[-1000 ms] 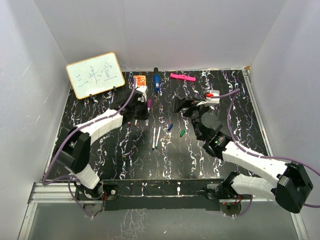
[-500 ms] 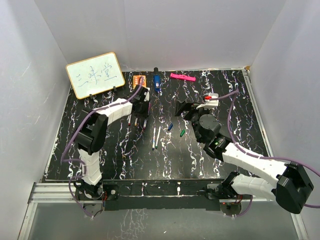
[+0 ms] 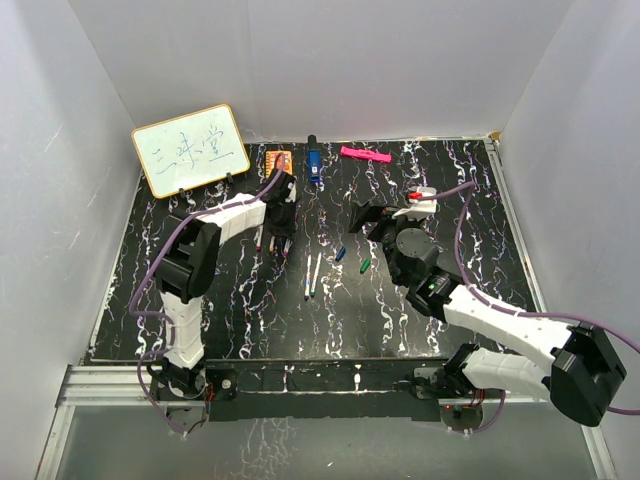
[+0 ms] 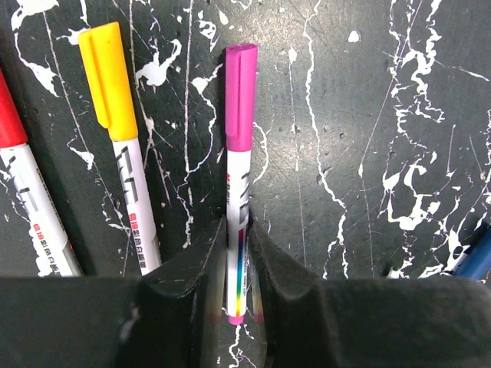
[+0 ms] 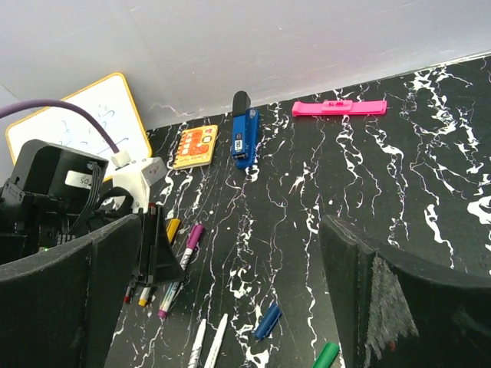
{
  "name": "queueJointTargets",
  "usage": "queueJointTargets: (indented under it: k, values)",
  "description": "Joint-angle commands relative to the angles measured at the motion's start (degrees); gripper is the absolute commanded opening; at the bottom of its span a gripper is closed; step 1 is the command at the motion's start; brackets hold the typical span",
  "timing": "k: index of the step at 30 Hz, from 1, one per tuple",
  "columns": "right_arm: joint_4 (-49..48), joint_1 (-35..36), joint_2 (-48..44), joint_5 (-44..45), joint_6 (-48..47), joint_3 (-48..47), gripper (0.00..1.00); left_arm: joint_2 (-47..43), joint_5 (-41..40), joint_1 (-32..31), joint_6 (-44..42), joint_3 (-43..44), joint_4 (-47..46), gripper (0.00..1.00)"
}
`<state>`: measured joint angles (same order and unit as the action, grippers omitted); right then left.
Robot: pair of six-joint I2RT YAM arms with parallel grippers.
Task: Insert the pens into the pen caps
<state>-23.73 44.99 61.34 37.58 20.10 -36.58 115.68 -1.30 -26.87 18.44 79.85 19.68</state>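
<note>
In the left wrist view my left gripper [image 4: 236, 226] is shut on the white barrel of a purple-capped pen [image 4: 239, 153] lying flat on the table. Left of it lie a yellow-capped pen [image 4: 115, 115] and a red-capped pen [image 4: 23, 184]. From above, the left gripper [image 3: 280, 235] is low over this row. Two uncapped pens [image 3: 311, 275] lie side by side mid-table. A blue cap [image 3: 340, 253] and a green cap [image 3: 365, 264] lie to their right. My right gripper [image 3: 366, 222] hovers behind those caps, wide open and holding nothing, as the right wrist view [image 5: 230, 230] also shows.
A whiteboard [image 3: 190, 150] leans at the back left. An orange block [image 3: 278, 160], a chunky blue object [image 3: 314, 165] and a pink plastic strip [image 3: 365, 154] lie along the back edge. White walls enclose the black marbled table [image 3: 450, 200] on three sides.
The left arm has stretched farther back and settled its gripper down at the row of capped pens. The right gripper's jaws have spread a little wider and the arm has barely shifted.
</note>
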Motion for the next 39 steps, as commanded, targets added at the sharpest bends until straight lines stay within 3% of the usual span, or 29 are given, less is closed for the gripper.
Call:
queueJointTargets:
  k: [1, 14, 20, 30, 35, 39]
  values:
    - [-0.5, -0.1, 0.7, 0.9, 0.2, -0.5, 0.98, 0.0, -0.8, 0.4, 0.4, 1.9, 1.7, 0.2]
    - [-0.3, -3.4, 1.1, 0.7, 7.3, 0.0, 0.98, -5.8, -1.4, 0.5, -0.2, 4.3, 3.5, 0.36]
    - [1.3, -17.3, 1.4, -18.1, 19.2, 1.7, 0.98, -11.7, 3.2, 0.5, 0.2, -0.8, 3.1, 0.34]
    - [3.7, -19.3, 5.1, -19.6, 17.1, 0.4, 0.46, -18.8, 4.8, -5.9, 0.5, -9.3, 7.4, 0.35]
    - [3.9, -19.2, 5.6, -20.1, 16.9, 0.2, 0.43, -19.1, 4.5, -9.4, 1.8, -10.3, 9.1, 0.37]
    - [5.0, -19.2, 5.5, -20.6, 17.0, 0.2, 0.52, -17.3, 4.1, -10.3, 2.7, -10.5, 10.6, 0.39]
